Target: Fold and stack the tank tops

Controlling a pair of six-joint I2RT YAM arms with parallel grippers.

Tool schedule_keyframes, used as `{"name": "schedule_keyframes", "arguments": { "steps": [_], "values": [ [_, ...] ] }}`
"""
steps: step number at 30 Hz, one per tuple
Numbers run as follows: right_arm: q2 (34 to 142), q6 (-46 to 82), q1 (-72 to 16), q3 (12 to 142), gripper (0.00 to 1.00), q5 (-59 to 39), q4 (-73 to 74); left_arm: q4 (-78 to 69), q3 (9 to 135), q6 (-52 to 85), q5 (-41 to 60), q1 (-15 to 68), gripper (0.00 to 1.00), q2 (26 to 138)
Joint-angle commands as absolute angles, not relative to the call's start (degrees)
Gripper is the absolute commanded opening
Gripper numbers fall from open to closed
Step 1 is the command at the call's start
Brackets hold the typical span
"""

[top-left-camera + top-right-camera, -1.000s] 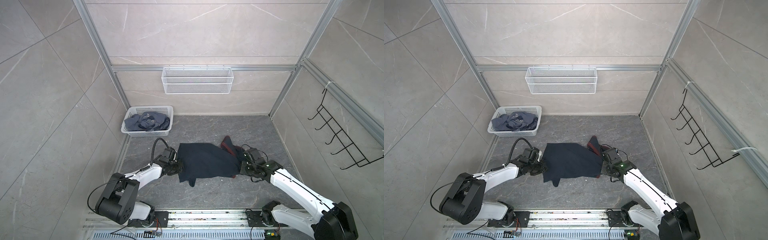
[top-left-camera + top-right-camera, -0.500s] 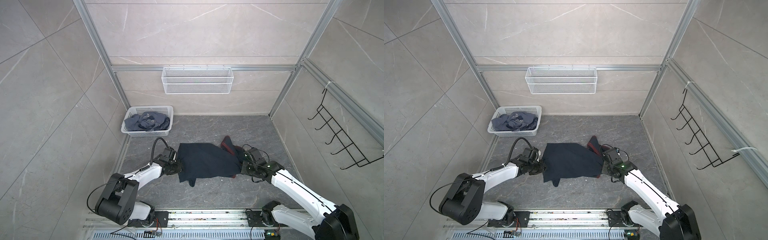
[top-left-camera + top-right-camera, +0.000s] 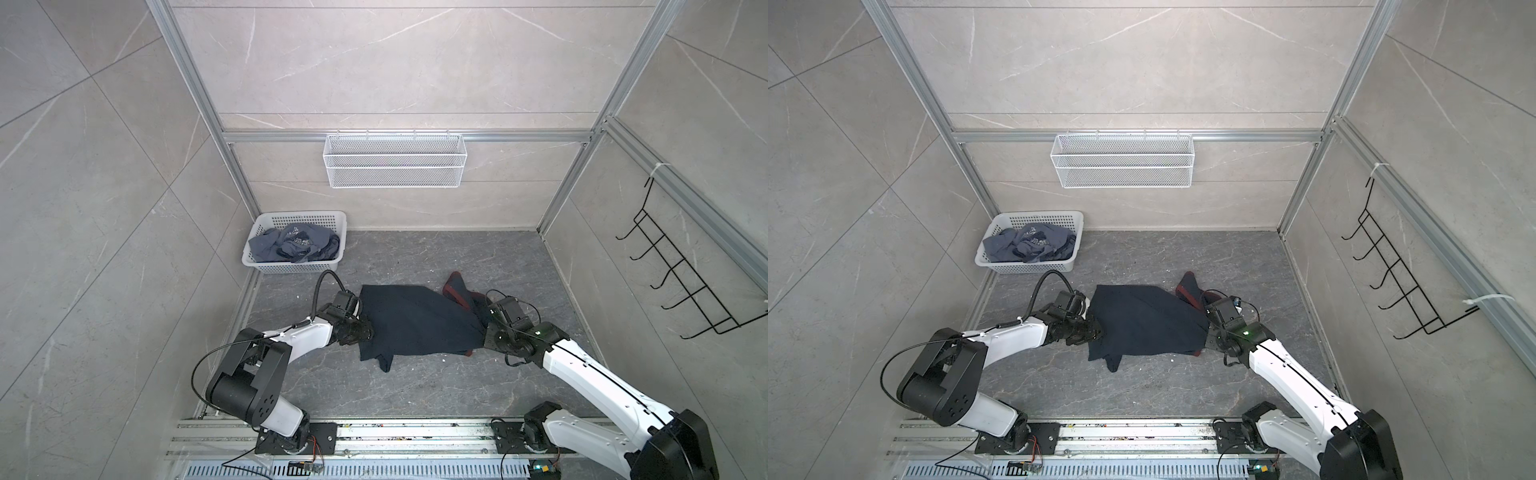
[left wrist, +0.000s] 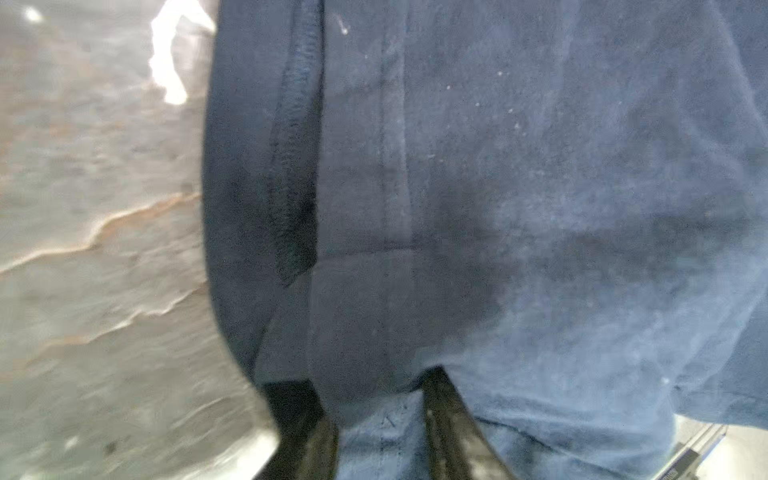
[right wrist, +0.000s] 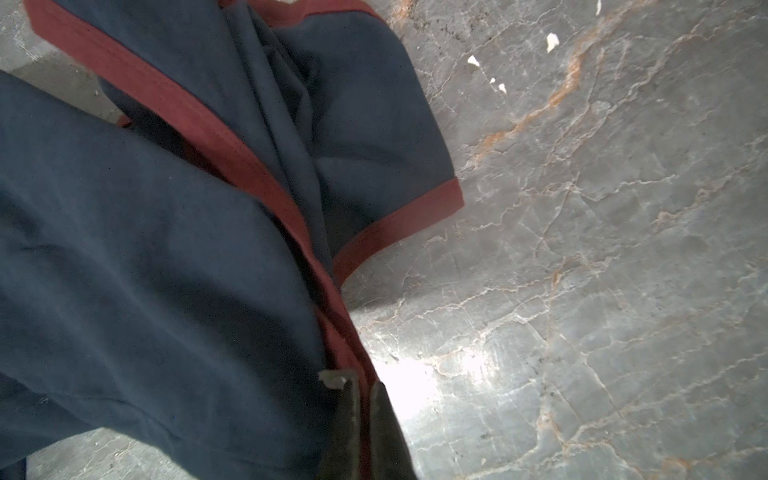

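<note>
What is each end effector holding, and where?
Right end effector pinches the navy tank top by its red-trimmed edge; left end effector stands open over its other edge.

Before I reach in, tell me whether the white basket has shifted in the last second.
No. The white basket still sits in the back-left corner, at the foot of the same aluminium post.

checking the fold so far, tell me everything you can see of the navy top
The navy top is dark, soft-looking cloth with red trim. It lies flat on the grey table as a rough rectangle, with a corner poking toward the robot and a bunched, trimmed end at its right. The right gripper is shut on its trimmed edge; the left gripper stands open at its opposite edge.
</note>
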State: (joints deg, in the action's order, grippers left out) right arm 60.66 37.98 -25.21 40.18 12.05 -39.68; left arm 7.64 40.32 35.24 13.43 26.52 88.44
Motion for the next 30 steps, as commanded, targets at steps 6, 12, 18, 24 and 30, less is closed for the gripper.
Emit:
{"name": "schedule_keyframes", "arguments": {
  "steps": [6, 12, 18, 24, 30],
  "values": [
    [59.7, 38.6, -25.3, 41.3, 0.00, 13.5, -41.4, 10.5, 41.6, 34.9, 10.2, 28.1, 0.11, 87.3],
    [59.4, 38.5, -25.1, 41.8, 0.00, 14.1, -41.5, 13.2, 41.8, 34.7, 7.1, 28.9, 0.00, 80.9],
    [59.3, 37.5, -25.1, 43.3, 0.00, 14.7, -42.3, 18.0, 43.0, 34.7, 4.4, 29.3, 0.00, 75.7],
    [57.1, 33.4, -25.1, 48.8, 0.00, 17.2, -45.7, 29.5, 50.2, 33.3, 1.2, 29.4, 0.00, 70.8],
    [55.4, 29.9, -25.1, 55.4, 0.00, 18.5, -49.4, 36.0, 56.2, 31.8, 0.6, 29.4, 0.00, 70.3]
  ]
}}
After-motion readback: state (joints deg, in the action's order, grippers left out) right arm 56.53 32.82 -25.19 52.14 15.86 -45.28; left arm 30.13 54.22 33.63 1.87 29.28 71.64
